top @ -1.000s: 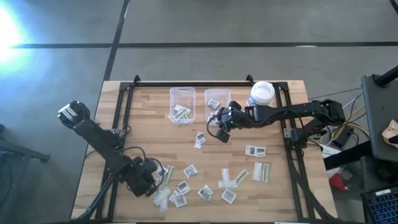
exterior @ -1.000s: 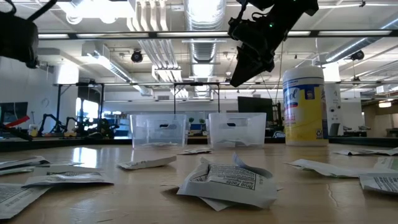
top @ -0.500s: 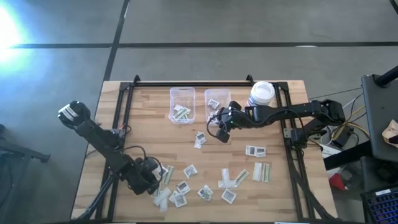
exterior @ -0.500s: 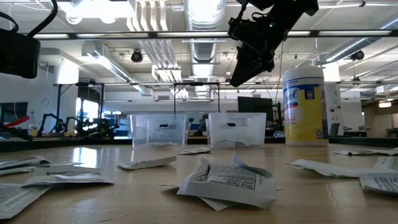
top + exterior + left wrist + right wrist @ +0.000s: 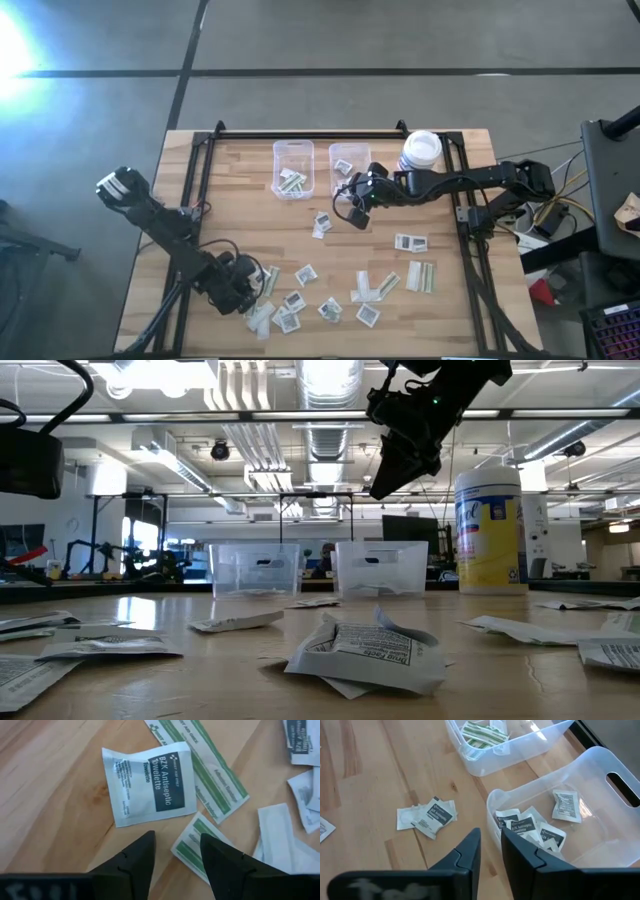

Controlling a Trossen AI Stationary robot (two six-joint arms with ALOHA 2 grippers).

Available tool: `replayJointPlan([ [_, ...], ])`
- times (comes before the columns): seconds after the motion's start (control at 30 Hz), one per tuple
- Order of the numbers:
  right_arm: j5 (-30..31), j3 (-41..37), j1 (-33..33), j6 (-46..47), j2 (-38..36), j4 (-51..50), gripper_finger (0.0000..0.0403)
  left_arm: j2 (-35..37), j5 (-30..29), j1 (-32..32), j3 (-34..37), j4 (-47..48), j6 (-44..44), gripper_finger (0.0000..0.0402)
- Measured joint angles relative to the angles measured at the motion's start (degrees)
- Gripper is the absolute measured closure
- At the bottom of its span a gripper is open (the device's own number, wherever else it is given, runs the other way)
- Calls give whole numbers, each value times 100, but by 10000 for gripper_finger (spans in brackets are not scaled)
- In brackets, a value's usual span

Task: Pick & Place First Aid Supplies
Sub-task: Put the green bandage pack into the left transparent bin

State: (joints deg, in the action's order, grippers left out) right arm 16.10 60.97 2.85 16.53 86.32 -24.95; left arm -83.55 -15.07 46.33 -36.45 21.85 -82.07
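Two clear bins (image 5: 293, 152) hold striped strips (image 5: 482, 732) and square packets (image 5: 527, 827) separately.

This is a big robot lab or workshop. The low view shows a wide room with a high ceiling, silver air pipes (image 5: 330, 385) and long bright lights (image 5: 150, 417). More robot arms (image 5: 95, 552) stand on benches far back. The wooden table (image 5: 240, 210) sits on a gray concrete floor (image 5: 330, 35).

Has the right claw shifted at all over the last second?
No. In the high view the right claw hangs at the same spot beside the right-hand clear bin, above the packets just below it.
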Motion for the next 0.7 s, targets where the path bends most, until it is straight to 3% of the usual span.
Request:
replayJointPlan([
  [0.33, 0, 0, 0, -1, 2, 0, 319, -175, 247, -11, -24, 6, -52, 227],
  [0.7, 0, 0, 0, 0, 2, -2, 336, -378, 356, 26, -22, -24, -21, 227],
])
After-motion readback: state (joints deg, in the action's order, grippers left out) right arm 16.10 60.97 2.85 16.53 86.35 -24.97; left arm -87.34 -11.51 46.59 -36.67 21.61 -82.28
